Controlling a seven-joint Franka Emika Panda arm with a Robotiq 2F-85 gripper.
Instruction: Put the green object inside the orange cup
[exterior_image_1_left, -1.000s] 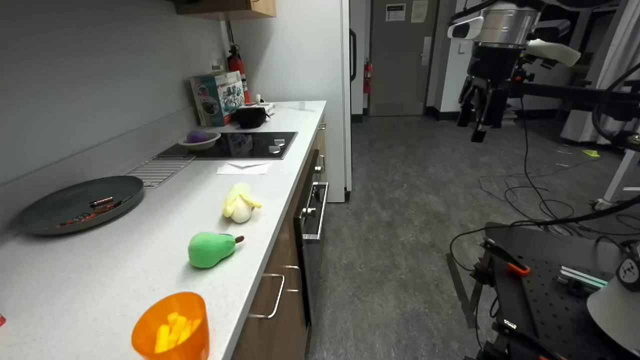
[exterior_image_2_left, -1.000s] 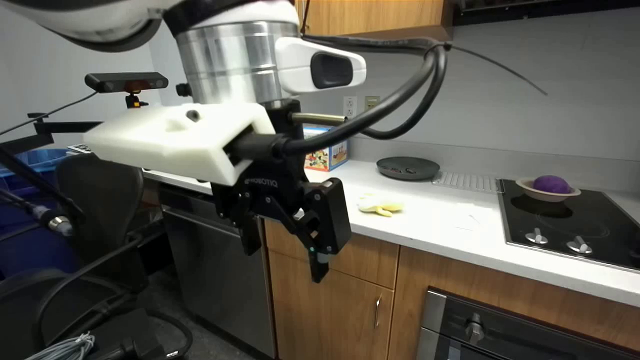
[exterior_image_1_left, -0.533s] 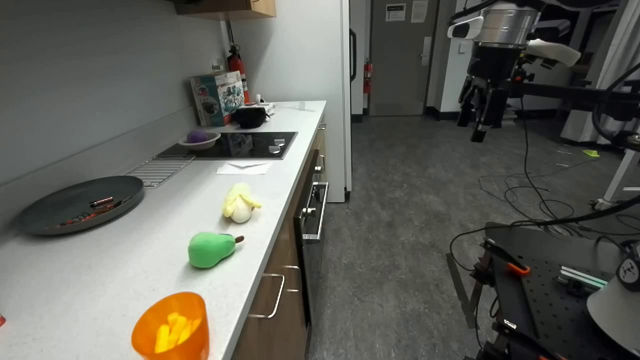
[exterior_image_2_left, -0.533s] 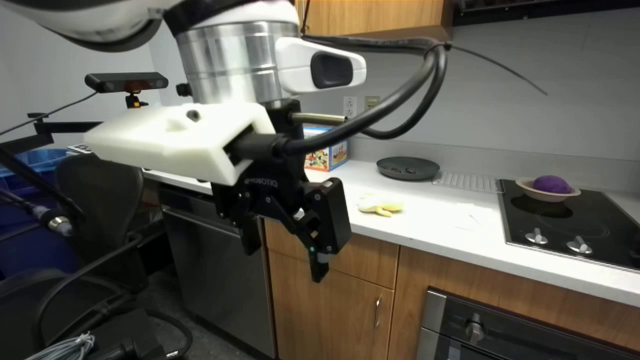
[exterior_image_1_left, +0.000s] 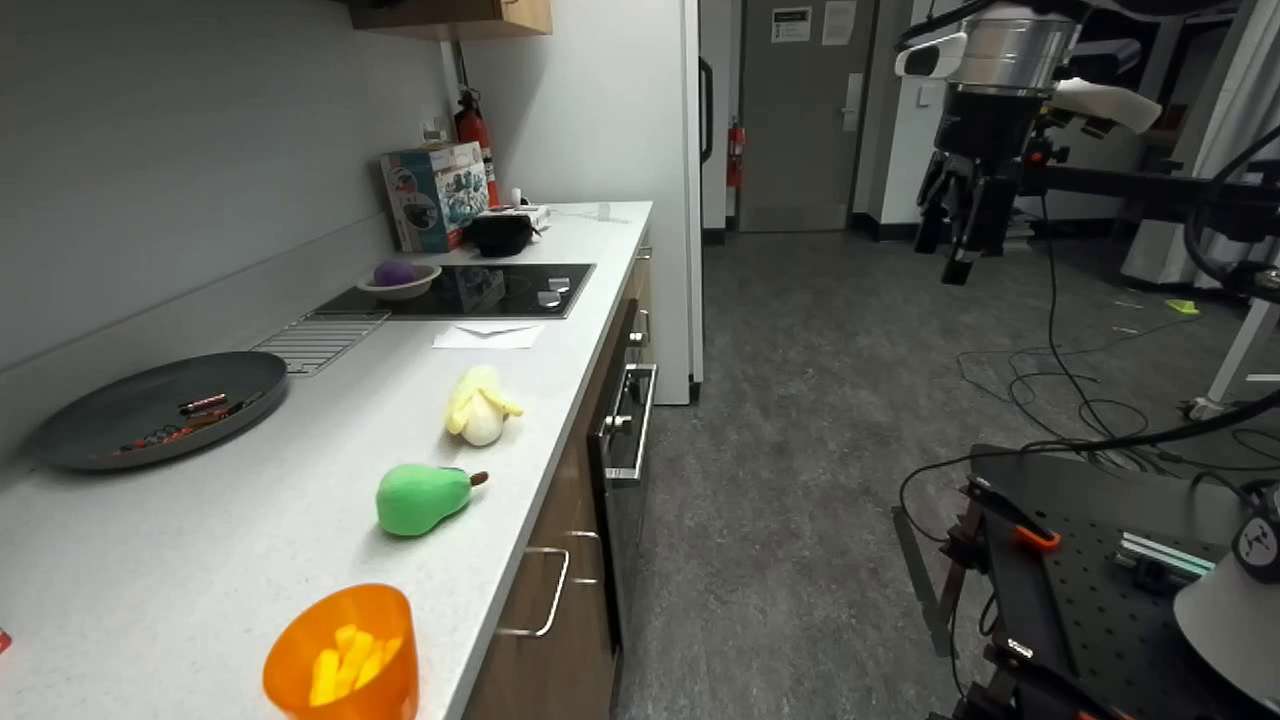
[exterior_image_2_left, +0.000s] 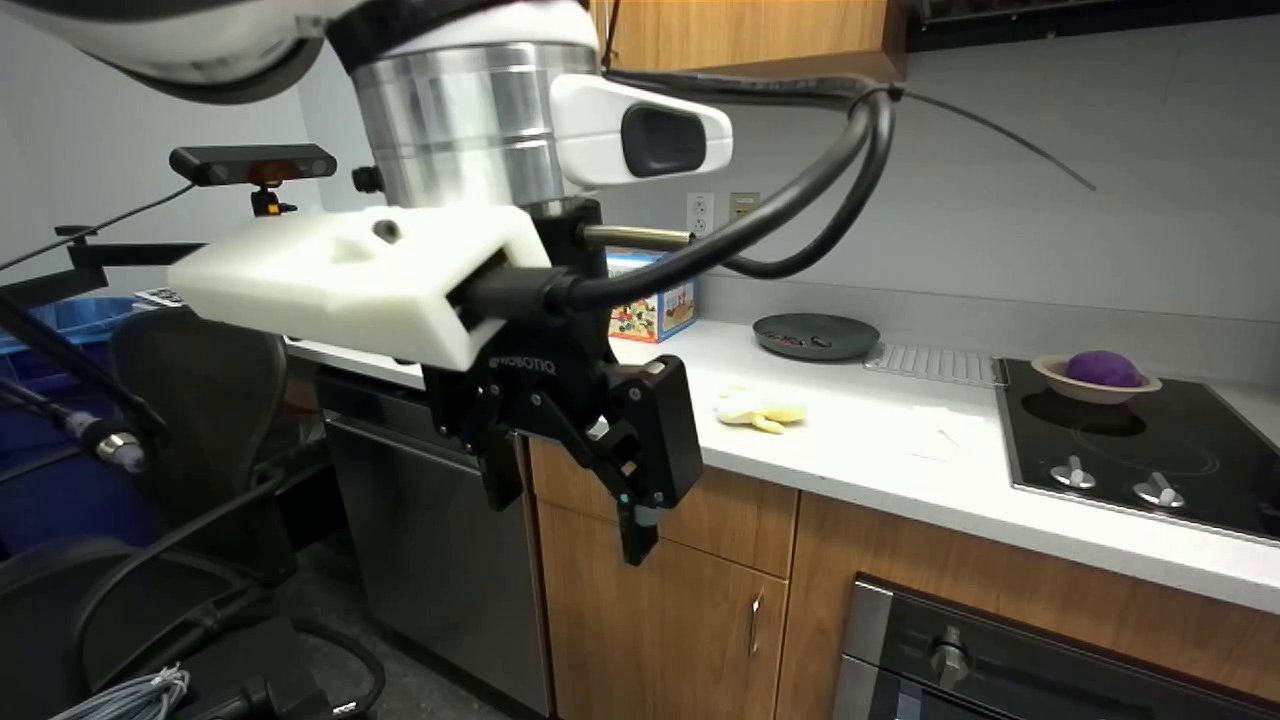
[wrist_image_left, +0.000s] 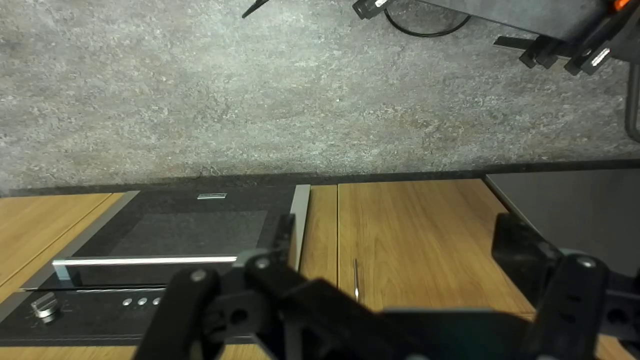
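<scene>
The green object (exterior_image_1_left: 420, 500) is a pear-shaped lump with a brown stem, lying on its side on the white counter in an exterior view. The orange cup (exterior_image_1_left: 308, 635) stands nearer in that view, cut by the bottom edge, with several yellow pieces in it. Pear and cup are apart. My gripper shows in both exterior views (exterior_image_1_left: 942, 256) (exterior_image_2_left: 570, 515). It is open and empty, out over the floor in front of the counter and well away from pear and cup. In the wrist view its spread fingers (wrist_image_left: 395, 245) have nothing between them. Pear and cup do not show there.
A pale yellow-white lumpy object (exterior_image_1_left: 482, 408) lies near the pear. A dark plate (exterior_image_1_left: 100, 455) with small items and a wire rack (exterior_image_1_left: 325, 340) lie along the wall. A bowl with a purple object (exterior_image_2_left: 1102, 368) is on the cooktop (exterior_image_2_left: 1150, 450). The counter edge runs between gripper and pear.
</scene>
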